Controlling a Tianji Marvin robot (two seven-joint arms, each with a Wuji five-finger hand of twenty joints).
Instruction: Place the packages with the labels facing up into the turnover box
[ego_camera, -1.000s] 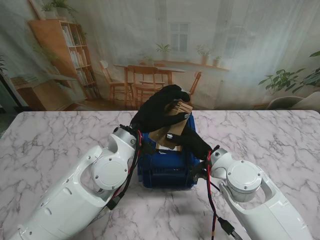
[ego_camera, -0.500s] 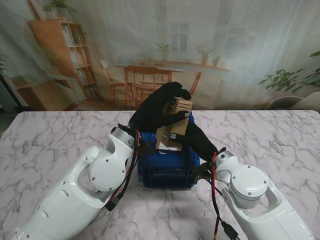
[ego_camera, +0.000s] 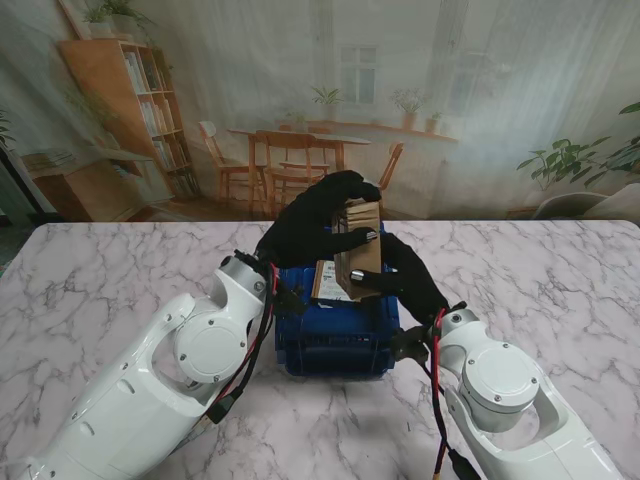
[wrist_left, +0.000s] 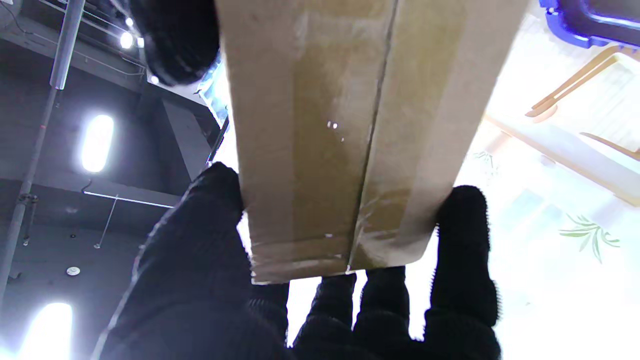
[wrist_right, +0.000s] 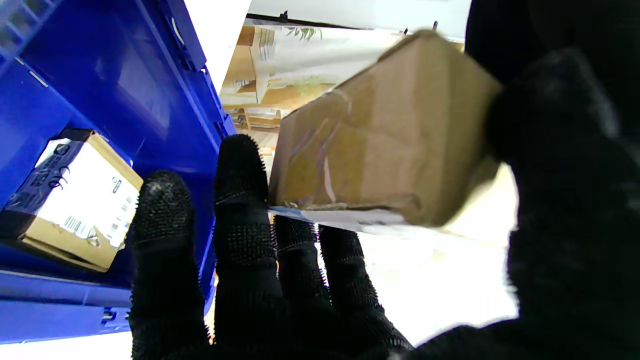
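A brown taped cardboard package (ego_camera: 360, 245) hangs on end above the blue turnover box (ego_camera: 335, 340). My left hand (ego_camera: 312, 230) is shut on its upper end, thumb and fingers (wrist_left: 462, 235) clamping the package (wrist_left: 345, 125). My right hand (ego_camera: 405, 275) grips the lower end; in the right wrist view its fingers (wrist_right: 245, 210) and thumb bracket the package (wrist_right: 385, 135), and a white label (wrist_right: 350, 217) shows on the face turned toward the palm. Inside the box (wrist_right: 125, 85) lies another package (wrist_right: 80, 200), label up.
White marble table (ego_camera: 100, 280) spreads to both sides of the box. Both white forearms flank the box's near corners. The backdrop is a printed room scene behind the table's far edge. The box's rim (wrist_left: 590, 20) shows in the left wrist view.
The package has swung from a tilted lie to nearly upright between the hands. My right forearm has shifted right and nearer to me; the left hand stays on top.
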